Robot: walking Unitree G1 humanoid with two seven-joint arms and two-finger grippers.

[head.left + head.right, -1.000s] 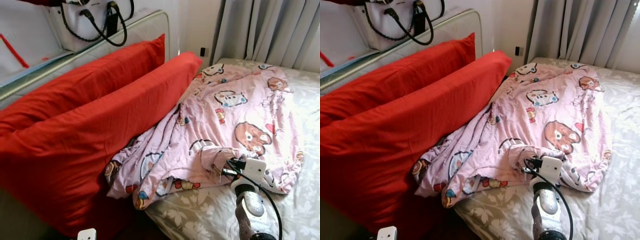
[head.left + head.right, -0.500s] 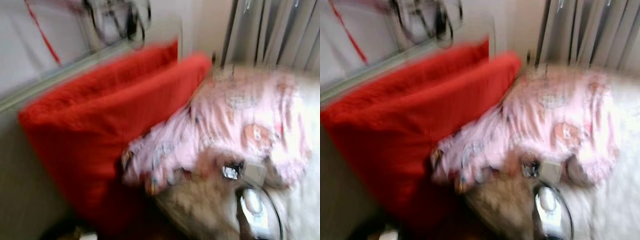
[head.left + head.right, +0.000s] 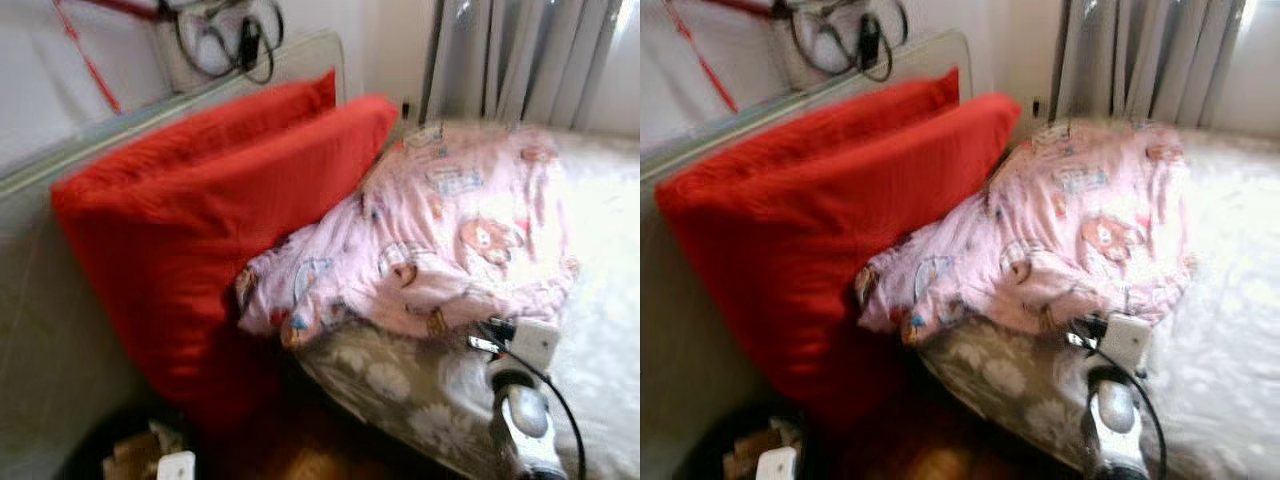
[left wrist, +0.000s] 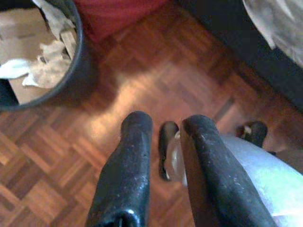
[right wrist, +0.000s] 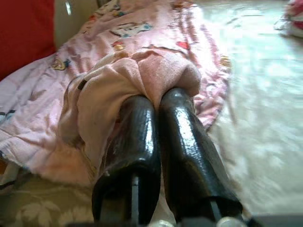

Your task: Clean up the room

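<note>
Pink cartoon-print blanket (image 3: 450, 250) lying rumpled across the bed (image 3: 600, 300), its near hem bunched toward 6 o'clock and its far edge reaching the grey curtains (image 3: 520, 55) at 12 o'clock. Two red pillows (image 3: 210, 220) lean against the headboard at 9 to 10 o'clock, touching the blanket's edge.

Right pincer (image 5: 158, 109): fingers pressed together on a gathered fold of the blanket's near hem, the cloth wrapping over both tips. Left pincer (image 4: 163, 142): hanging over the parquet floor (image 4: 142, 71) beside a dark waste bin (image 4: 78, 61) holding paper scraps; fingers slightly parted, nothing between them.

Handling, as judged: the blanket is light, limp and thin. It will drape and trail rather than hold shape, and a single pinched fold may slip under drag. A corner or a doubled hem offers the firmest hold; two spaced holds would spread it flat.
</note>
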